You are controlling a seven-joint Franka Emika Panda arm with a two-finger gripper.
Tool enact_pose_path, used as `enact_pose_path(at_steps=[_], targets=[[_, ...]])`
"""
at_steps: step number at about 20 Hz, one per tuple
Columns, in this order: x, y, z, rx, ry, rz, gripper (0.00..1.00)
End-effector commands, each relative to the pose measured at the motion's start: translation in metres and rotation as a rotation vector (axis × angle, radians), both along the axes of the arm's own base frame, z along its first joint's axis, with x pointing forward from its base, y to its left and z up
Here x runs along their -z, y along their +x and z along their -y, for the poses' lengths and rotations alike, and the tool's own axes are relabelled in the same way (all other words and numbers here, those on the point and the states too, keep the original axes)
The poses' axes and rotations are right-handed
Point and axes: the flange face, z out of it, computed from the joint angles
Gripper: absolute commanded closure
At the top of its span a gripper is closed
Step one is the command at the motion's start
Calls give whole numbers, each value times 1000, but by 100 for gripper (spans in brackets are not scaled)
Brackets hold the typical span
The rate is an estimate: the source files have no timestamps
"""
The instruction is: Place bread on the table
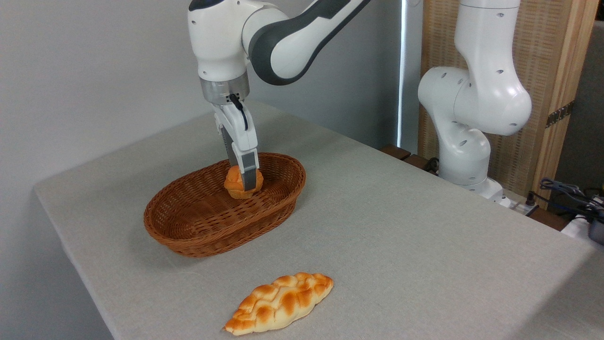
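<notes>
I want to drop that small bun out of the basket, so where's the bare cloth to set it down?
The table is bare right of the basket, toward the robot base, and along the far edge behind it. Crowded: the near strip, where the braided loaf lies. The gripper is around the bun over the basket.

The tool [246,182] hides the middle of the bread [232,182].

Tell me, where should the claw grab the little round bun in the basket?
Probably from straight above, claw pinching the bun across its round middle. The basket walls ring it, so sideways approaches are blocked, and the lumpy top offers little to grip. The claw already reaches down around it this way.
</notes>
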Motion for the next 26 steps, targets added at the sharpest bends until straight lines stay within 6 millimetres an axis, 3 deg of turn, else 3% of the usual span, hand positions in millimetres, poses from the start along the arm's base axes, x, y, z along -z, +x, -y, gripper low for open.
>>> enact_pose_path(at_steps=[1, 2, 3, 4, 6, 24, 26], targets=[[14, -4, 1, 24, -11, -9, 24], [16, -3, 1, 23, -11, -12, 36], [16, -3, 1, 23, -11, -11, 55], [16, -3, 2, 24, -13, -13, 64], [17, -2, 1, 22, -13, -14, 71], [14, 2, -3, 51, -17, -4, 74], [3, 6, -2, 43, -27, 5, 74]])
